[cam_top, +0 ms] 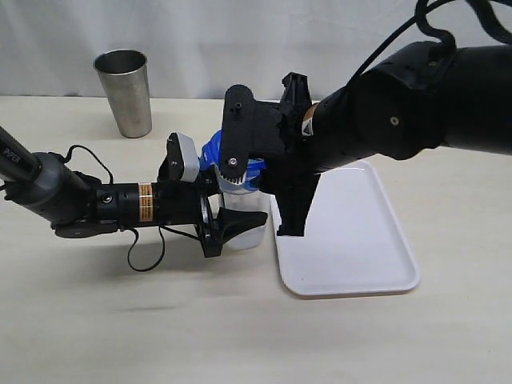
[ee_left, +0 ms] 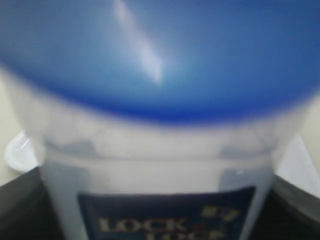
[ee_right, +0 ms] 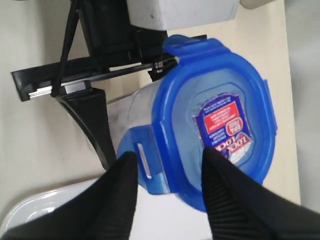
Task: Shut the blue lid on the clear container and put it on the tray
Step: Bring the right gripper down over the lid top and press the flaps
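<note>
The blue lid point(ee_right: 215, 115) sits on the clear container point(ee_left: 155, 170), clasped by the left gripper point(cam_top: 240, 214) just beside the tray point(cam_top: 352, 240) — the right gripper point(ee_right: 167, 160) spread astride one flap — so, seemingly, latching and traying are left.

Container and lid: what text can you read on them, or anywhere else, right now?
"LOCK": label on the container; the line below it is cut off and blurred.
"LOCK": sticker on the lid; its red small print is too small to read.
Left arm: white lettering, too small to read.
</note>
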Available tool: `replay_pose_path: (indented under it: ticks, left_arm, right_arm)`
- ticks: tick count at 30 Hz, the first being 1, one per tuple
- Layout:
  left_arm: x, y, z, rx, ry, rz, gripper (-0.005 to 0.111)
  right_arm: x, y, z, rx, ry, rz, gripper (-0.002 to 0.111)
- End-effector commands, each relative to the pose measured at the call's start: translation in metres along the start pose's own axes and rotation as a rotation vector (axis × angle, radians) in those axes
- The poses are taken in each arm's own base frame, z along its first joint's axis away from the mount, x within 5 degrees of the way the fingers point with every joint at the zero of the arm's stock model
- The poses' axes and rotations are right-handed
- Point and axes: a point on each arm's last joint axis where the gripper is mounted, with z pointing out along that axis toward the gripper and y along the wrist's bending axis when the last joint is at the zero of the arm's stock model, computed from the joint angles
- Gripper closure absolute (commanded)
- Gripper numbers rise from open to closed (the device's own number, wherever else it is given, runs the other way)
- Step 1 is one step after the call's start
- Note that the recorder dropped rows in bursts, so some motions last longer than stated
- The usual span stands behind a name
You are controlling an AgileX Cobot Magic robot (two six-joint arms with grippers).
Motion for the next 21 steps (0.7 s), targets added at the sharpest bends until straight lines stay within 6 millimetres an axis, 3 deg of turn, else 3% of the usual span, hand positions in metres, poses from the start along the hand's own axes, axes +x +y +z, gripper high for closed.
replay_pose_path:
  ticks: [1,7,10,13,21]
  left_arm:
    - [0.000,-0.001,0.002,0.011,0.014,0.023,0.107]
    - [-0.001,-0.002,0.002,0.016,0.006,0.024,0.107]
    - [-0.001,-0.002,0.002,0.016,0.006,0.024,0.107]
    - [-0.001,-0.002,0.002,0.016,0.006,0.024,0.107]
    - [-0.001,-0.002,0.002,0.015,0.008,0.024,0.107]
  right_arm:
    - [-0.007,0.024,0.023,-0.078,0.069,-0.082,0.070]
    - [-0.001,0.030,0.035,-0.065,0.198,-0.128,0.070]
    - [-0.007,0.028,0.024,-0.076,0.140,-0.061,0.069]
    - [-0.012,0.029,0.009,-0.106,0.092,-0.006,0.054]
    - [-0.019,0.017,-0.025,-0.065,0.030,0.046,0.054]
